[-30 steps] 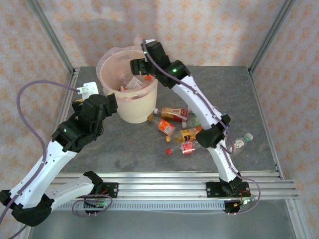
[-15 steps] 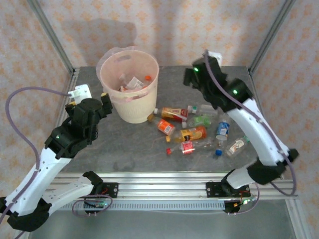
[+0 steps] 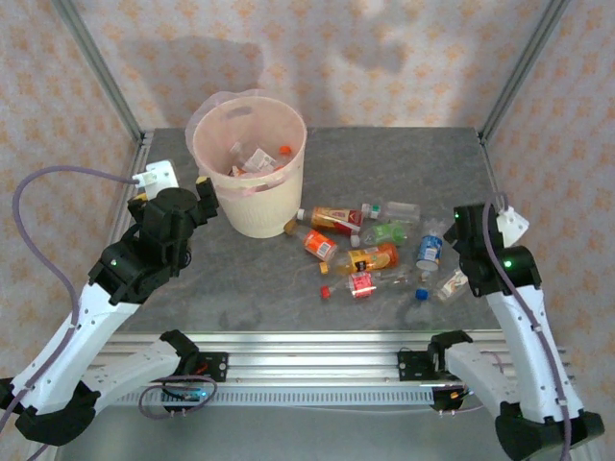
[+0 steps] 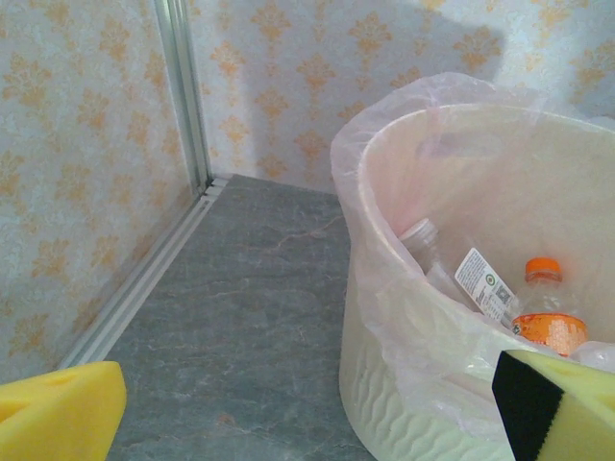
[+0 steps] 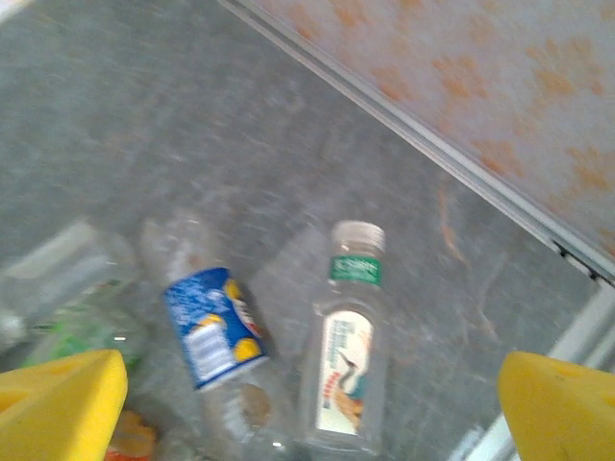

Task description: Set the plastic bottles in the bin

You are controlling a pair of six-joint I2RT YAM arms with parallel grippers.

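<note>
- In the overhead view, a tall cream-white bin (image 3: 252, 206) stands at the upper left of a grey table (image 3: 240, 307). Several plastic bottles (image 3: 252, 159) lie inside it.
- More bottles lie on their sides across the centre and centre right of the table, starting just beside the bin's lower right. They include an orange-tinted bottle (image 3: 370, 258) and a green bottle (image 3: 384, 231).
- A small red cap (image 3: 326, 291) and a small blue cap (image 3: 421, 293) are on clear bottles among them.
- In the left wrist view, the left gripper (image 4: 309, 415) has its jaws spread wide with nothing between them. Its yellow fingertips (image 4: 58, 418) sit in the two bottom corners.
- The bin rises at the right of that frame, with a translucent pink liner (image 4: 423, 96) folded over its rim. An orange-capped bottle (image 4: 543, 307) shows inside.
- The right wrist view is blurred. The right gripper (image 5: 312, 403) also has its jaws wide and empty.
- On the table above that gap, a blue-labelled bottle (image 5: 211, 331) and a clear white-labelled bottle (image 5: 348, 360) lie side by side.
- Overhead, the left gripper is just left of the bin, and the right gripper is at the right, near the rightmost bottles.
</note>
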